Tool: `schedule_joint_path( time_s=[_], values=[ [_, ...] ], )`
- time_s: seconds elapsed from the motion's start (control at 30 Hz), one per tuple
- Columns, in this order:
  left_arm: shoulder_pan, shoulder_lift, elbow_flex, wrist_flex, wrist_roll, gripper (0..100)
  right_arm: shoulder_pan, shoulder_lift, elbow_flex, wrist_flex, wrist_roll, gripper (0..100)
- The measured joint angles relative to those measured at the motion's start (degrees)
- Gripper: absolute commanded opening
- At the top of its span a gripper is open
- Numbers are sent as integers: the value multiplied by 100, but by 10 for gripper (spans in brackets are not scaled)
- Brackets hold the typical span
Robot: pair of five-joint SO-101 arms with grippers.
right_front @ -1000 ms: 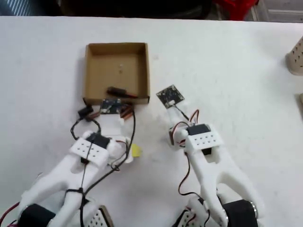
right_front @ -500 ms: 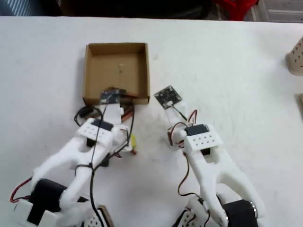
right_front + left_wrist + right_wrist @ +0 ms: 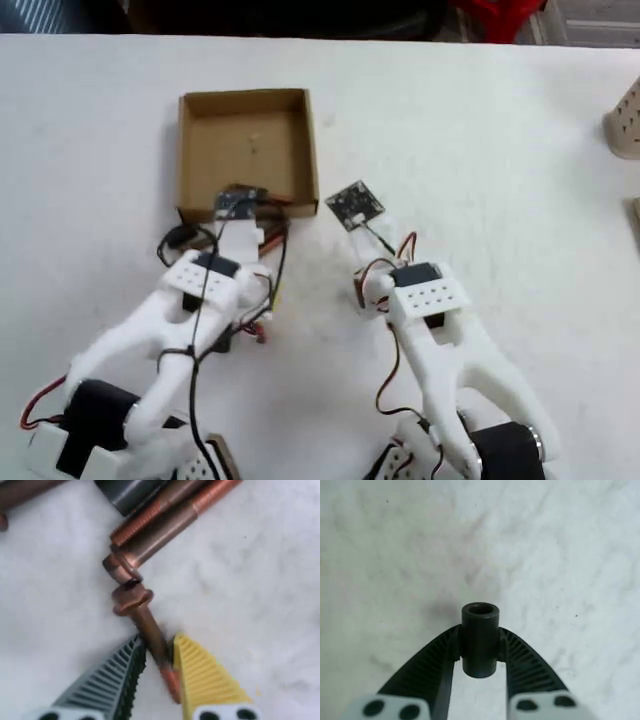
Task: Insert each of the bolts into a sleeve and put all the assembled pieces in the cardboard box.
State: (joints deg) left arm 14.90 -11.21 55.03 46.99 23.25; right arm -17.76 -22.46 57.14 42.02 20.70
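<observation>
From above, the cardboard box [image 3: 183, 150] sits on the white surface [image 3: 500, 130]. It is just ahead of the left arm and off to the inner side of the right arm.

In the left wrist view, the left hand [image 3: 159, 647] pinches a copper-coloured bolt [image 3: 145, 622] between its grey and yellow fingers. It holds the bolt low on the shank, near the threaded end, and the flanged head points away from the hand. Straight beyond the head, touching it, lie more loose bolts [image 3: 165, 525], and past them is the end of a dark tube [image 3: 127, 495], probably another sleeve. The bolt looks small, rigid and light. Its shank is round and smooth, so it could swivel in a two-finger pinch. A hold nearer the head would probably leave the thread free to enter a bore.

In the right wrist view, the right hand [image 3: 479, 636] is closed on a black sleeve [image 3: 480, 625], gripping across its middle. The sleeve's open bore faces the camera, clear of the fingers. It looks hard, slick and cylindrical, so it is likely to roll or slide if the grip loosens. Holding it at mid-length seems sound, since it leaves the mouth open.
</observation>
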Motion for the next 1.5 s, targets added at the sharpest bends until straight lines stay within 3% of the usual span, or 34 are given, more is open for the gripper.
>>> schedule_joint_path(
  time_s=[0.53,0.73,0.83,1.0,1.27,1.5],
  values=[
    [352,0,-53,167,-879,28,0,-35,88,0,9,17],
    [158,-536,123,229,-2092,33,0,-35,88,0,9,17],
    [79,-1046,316,237,-2541,121,0,-35,88,0,9,17],
    [-132,-1697,369,659,-2637,302,0,-35,88,0,9,17],
    [-132,-1785,369,897,-2690,305,0,-35,88,0,9,17],
    [-132,-1029,53,897,-2927,266,0,-35,88,0,9,17]
  ],
)
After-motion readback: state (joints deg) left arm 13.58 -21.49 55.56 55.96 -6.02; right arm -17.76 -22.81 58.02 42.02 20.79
